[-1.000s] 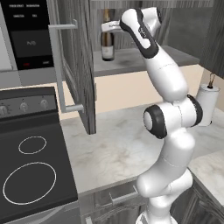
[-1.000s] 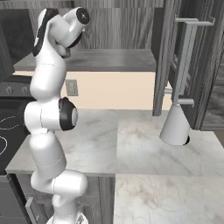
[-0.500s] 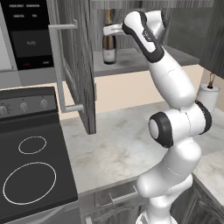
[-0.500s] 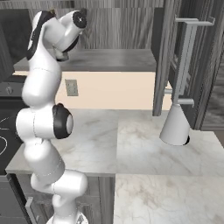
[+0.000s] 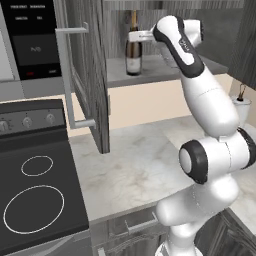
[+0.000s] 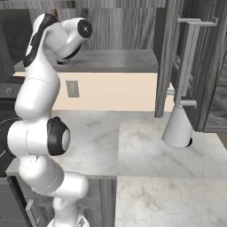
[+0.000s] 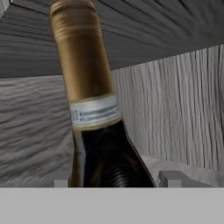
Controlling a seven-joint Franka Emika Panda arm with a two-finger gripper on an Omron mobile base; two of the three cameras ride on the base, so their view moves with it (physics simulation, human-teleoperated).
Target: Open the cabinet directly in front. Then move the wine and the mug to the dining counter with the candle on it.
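- The cabinet (image 5: 85, 75) stood open, its dark grey wood-grain door swung outward with the long silver bar handle (image 5: 67, 75) facing the room.
- The wine (image 5: 133, 47), a slim dark bottle with a gold-foiled neck and a pale label, stood upright on the cabinet's lower shelf (image 5: 150, 70), towards the left of the opening.
- The white arm (image 5: 200, 100) reached up from the lower right of the left base view into the cabinet, its hand level with the bottle's neck.
- The gripper (image 5: 141, 36) sat at the shoulder of the bottle, with the bottle between its fingers; the jaws were spread wide, and whether they touched the glass could not be told.
- In the hand view the bottle's neck (image 7: 85, 65) rose very close, tilted in the picture, with the grey wood-grain back wall (image 7: 175, 96) behind it and the two finger tips (image 7: 173, 178) either side of the bottle's shoulder.
- Below the cabinet lay a marble worktop (image 5: 130, 165), with a black stove (image 5: 35, 190) to its left.
- In the right base view a grey cone-shaped object (image 6: 178, 128) stood on the worktop beside the other open door (image 6: 190, 66).
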